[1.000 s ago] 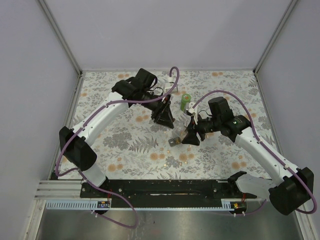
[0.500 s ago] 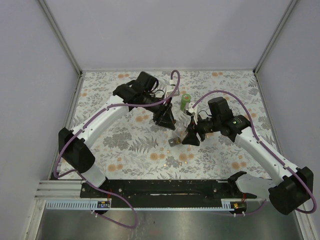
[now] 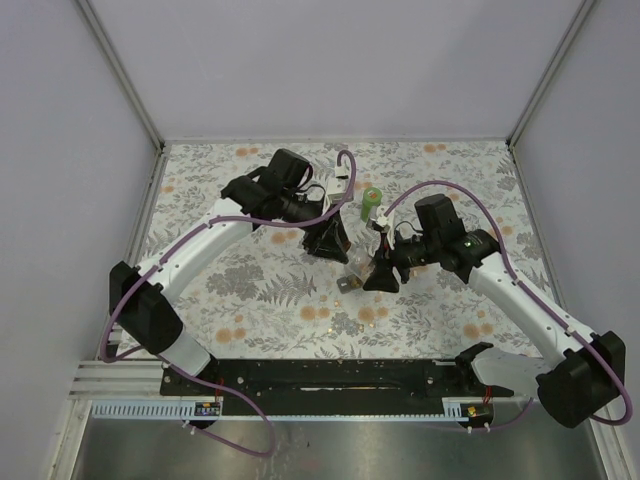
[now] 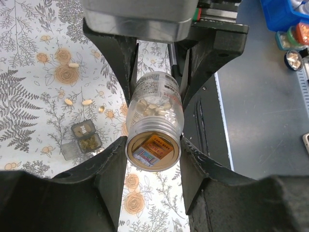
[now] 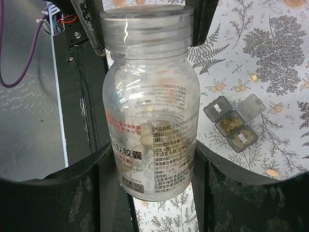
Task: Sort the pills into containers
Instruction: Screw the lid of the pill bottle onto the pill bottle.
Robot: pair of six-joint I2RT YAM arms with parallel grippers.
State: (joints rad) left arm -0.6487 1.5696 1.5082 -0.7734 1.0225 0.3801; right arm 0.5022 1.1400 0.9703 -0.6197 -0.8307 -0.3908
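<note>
White tablecloth (image 3: 230, 290) bears grey ferns, orange roses; pills (image 4: 87, 102) are cream.

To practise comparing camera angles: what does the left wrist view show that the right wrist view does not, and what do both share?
Only the left wrist view: the left gripper shut on a tablet bottle seen end-on, and a blue bin beyond the table edge.
Only the right wrist view: the right gripper shut on a clear printed bottle seen side-on, and a purple cable.
Both: the pill organizer and loose pills on the floral cloth.
</note>
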